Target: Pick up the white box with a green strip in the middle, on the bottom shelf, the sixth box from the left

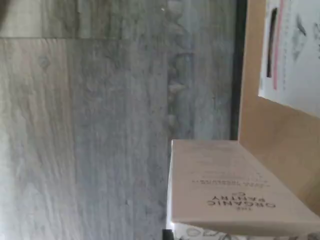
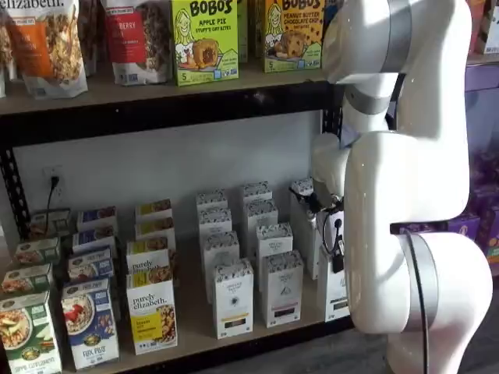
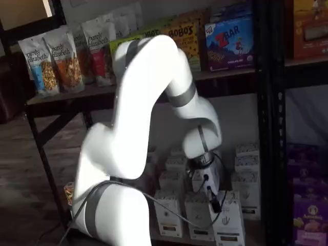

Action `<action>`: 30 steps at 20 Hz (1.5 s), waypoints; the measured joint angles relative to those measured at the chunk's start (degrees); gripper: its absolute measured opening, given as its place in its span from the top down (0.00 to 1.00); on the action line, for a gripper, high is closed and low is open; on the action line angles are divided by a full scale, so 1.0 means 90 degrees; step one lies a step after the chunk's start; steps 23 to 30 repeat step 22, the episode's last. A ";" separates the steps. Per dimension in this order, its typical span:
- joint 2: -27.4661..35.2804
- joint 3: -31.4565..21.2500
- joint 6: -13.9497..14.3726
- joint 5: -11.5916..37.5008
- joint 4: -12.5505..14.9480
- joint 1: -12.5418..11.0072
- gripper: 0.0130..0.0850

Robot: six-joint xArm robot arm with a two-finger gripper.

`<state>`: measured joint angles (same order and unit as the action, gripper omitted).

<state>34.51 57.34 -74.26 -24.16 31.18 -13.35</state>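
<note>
The arm is reaching into the second-from-right column of tall white cartons on the bottom shelf (image 2: 195,331), so the step in hand appears to be closing on, or starting to lift, the white box (image 2: 333,290). That box is standing at the shelf's front edge, partly hidden behind the arm (image 2: 405,195).

The claw (image 3: 211,197) is showing only as a dark shape low on the wrist, down among the cartons — whether it is gripping or parted cannot be told from any view.

The wrist view is showing what the shelf views are not: a pale carton face (image 1: 240,185) printed "The Organic Pantry", lying close under the camera beside grey floor.

Next move: confirm the grip, then draw the carton clear without tipping the neighbouring carton (image 2: 282,287).
</note>
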 joint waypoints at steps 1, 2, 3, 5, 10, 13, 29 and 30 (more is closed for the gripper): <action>-0.0156 -0.0154 0.0021 -0.0033 -0.0023 0.0042 0.50; -0.0326 -0.0321 0.0033 -0.0075 -0.0060 0.0090 0.50; -0.0500 -0.0480 0.0021 -0.0119 -0.0122 0.0136 0.50; -0.0820 -0.0776 -0.0078 -0.0147 -0.0298 0.0204 0.50; -0.1998 -0.1690 -0.0523 -0.0301 -0.0940 0.0388 0.50; -0.2769 -0.2172 -0.0738 -0.0519 -0.1228 0.0473 0.50; -0.4075 -0.2749 -0.1296 -0.1053 -0.1967 0.0648 0.50; -0.4075 -0.2749 -0.1296 -0.1053 -0.1967 0.0648 0.50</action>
